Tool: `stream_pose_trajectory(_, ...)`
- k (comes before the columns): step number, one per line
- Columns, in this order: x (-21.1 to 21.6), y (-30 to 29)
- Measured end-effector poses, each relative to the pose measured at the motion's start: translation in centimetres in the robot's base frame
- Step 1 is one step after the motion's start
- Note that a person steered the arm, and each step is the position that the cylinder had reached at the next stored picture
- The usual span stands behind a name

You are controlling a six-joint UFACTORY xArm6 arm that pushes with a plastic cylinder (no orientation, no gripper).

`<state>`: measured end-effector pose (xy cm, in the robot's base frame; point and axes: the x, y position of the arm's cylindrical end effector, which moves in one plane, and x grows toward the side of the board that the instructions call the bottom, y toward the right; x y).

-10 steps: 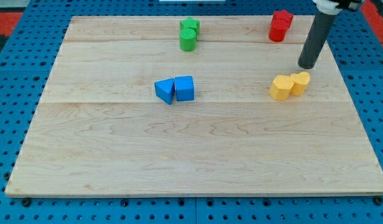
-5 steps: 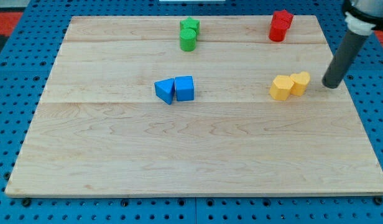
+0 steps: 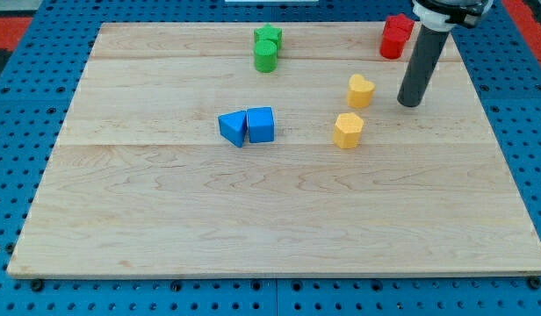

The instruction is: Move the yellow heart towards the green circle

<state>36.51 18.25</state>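
Note:
The yellow heart (image 3: pixel 361 89) lies on the wooden board (image 3: pixel 270 202), right of centre near the view's top. The green circle (image 3: pixel 265 57) stands at the top centre, touching a green star (image 3: pixel 269 37) just above it. My tip (image 3: pixel 410 104) is down on the board just to the right of the yellow heart, with a small gap between them. A second yellow block, a hexagon-like shape (image 3: pixel 348 130), lies below and slightly left of the heart, apart from it.
Two blue blocks (image 3: pixel 248 125) sit touching each other at the board's middle left. Red blocks (image 3: pixel 395 36) stand at the top right, just left of the rod.
The tip swung down to the right of the yellow pair, then swept left and up. The heart moved up-left, the other yellow block moved left, and the two separated.

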Motion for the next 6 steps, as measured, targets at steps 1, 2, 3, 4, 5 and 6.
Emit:
stream_pose_trajectory(1,-0.3,-6.7)
stream_pose_trajectory(2,-1.5,-12.0)
stream_pose_trajectory(3,-4.2,-10.3)
stream_pose_trajectory(4,-5.4,-10.0)
stream_pose_trajectory(5,-5.9,-10.5)
stream_pose_trajectory(6,-6.6,-10.6)
